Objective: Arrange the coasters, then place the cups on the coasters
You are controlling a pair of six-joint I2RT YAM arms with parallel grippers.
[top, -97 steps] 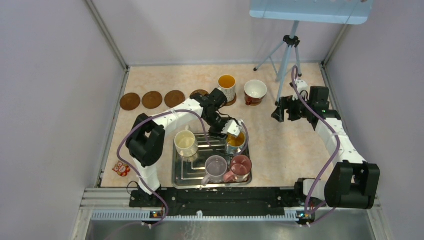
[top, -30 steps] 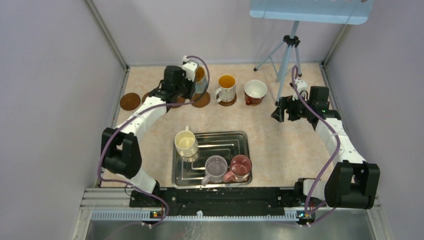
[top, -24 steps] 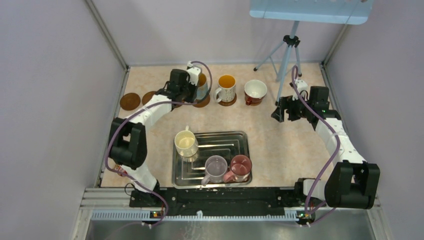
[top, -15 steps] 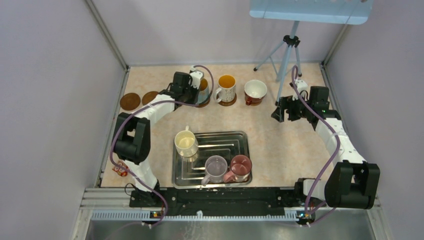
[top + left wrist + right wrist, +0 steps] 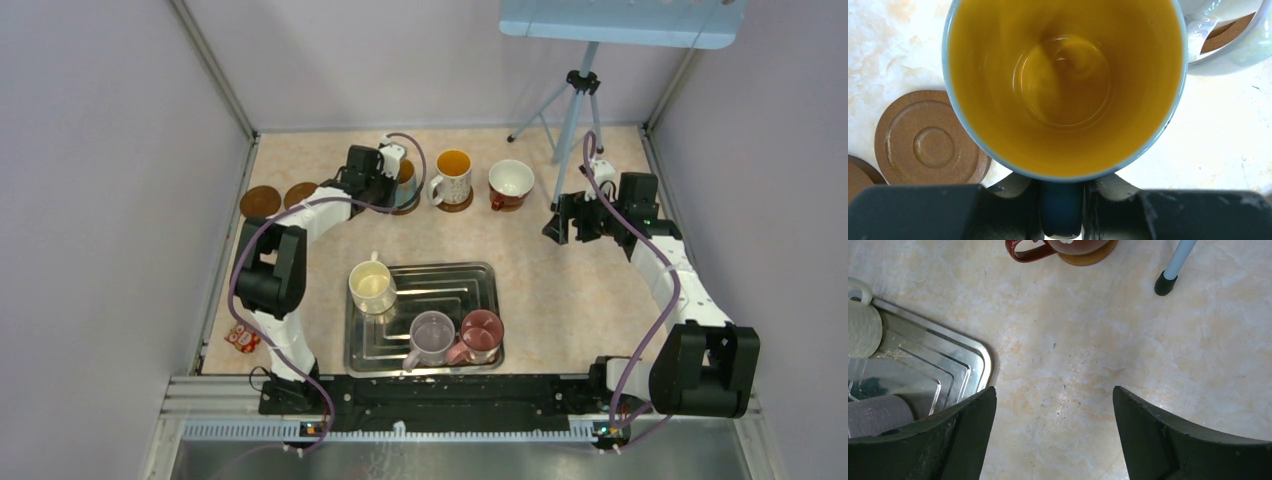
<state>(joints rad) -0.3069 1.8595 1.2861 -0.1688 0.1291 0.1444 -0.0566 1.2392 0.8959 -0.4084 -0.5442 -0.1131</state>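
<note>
The round, shiny mug [image 5: 1063, 85] with the yellow inside is at the back of the table [image 5: 1073, 355], beside a flat brown ringed coaster [image 5: 928, 140]. The left claw [image 5: 1062, 200] is clamped on its blue handle. The right claw [image 5: 1054, 405] is wide apart over speckled table

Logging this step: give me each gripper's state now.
Left gripper: closed on the handle of the blue-handled mug.
Right gripper: open, holding nothing.

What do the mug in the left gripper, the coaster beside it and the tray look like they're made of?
Mug: likely glazed ceramic, glossy yellow inside with reflections. Coaster: matte brown, grainy, maybe pressed wood or cork. Tray: shiny metal, mirror-like ridges.
</note>
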